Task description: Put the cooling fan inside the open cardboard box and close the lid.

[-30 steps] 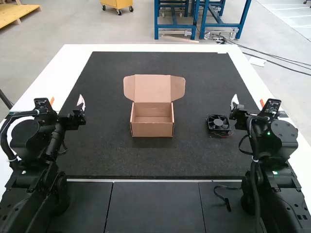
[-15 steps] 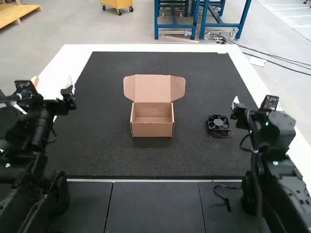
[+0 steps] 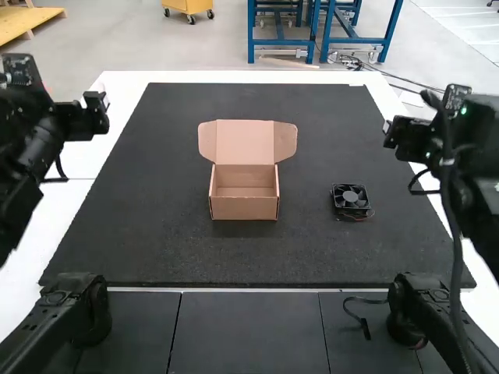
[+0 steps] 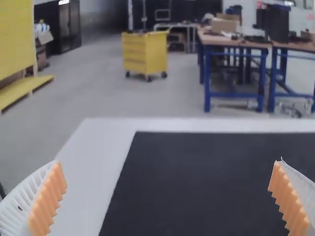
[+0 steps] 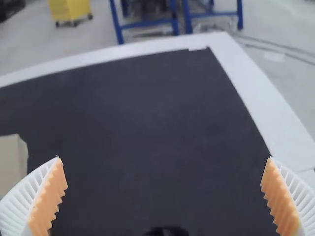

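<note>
Fan (image 3: 352,197) right of open box (image 3: 244,192); left tool (image 4: 166,169), right tool (image 5: 163,162) seemingly spread.

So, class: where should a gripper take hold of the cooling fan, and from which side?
Probably across two opposite walls of the square cooling fan, coming down from above: it lies flat on the black mat, its sides free.

The matte black jointed left arm (image 3: 31,148) and its black twin, the right arm (image 3: 468,164), are trailing thin black cables (image 3: 457,249) — the right one is glowing with a small green light (image 3: 462,110). White ribbed fingers (image 4: 19,209) are wearing orange sawtooth pads (image 5: 49,196).
</note>
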You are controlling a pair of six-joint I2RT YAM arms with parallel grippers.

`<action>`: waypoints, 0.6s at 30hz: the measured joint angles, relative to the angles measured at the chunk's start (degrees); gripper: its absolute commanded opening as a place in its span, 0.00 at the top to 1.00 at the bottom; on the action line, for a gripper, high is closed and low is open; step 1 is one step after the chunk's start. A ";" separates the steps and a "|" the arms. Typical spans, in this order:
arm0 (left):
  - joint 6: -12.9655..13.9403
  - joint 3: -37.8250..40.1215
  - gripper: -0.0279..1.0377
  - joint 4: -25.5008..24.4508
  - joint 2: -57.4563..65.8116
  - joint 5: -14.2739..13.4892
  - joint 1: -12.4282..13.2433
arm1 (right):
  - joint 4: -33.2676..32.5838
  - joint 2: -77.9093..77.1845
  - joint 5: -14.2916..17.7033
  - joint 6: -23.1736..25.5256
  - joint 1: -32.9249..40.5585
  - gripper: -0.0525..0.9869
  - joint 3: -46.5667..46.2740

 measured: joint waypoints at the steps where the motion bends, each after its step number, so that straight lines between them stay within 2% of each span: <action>1: 0.00 1.36 0.06 -1.36 1.38 0.00 -0.02 | -2.54 0.96 -0.20 0.04 0.00 0.08 1.97; 5: -0.02 5.38 0.06 -4.83 6.60 -0.02 0.00 | -11.56 4.90 -1.01 0.83 0.07 0.08 8.26; 10: 0.00 10.40 0.06 -9.33 12.61 0.72 0.17 | -18.73 9.62 -1.31 1.53 0.37 0.07 11.41; 14: 0.00 12.94 0.06 -12.07 15.82 3.78 -1.68 | -21.00 13.62 -1.36 1.75 0.37 0.07 11.56; 18: 0.00 13.25 0.06 -15.15 16.76 7.52 -5.25 | -25.62 18.78 -1.29 1.73 0.37 0.07 13.29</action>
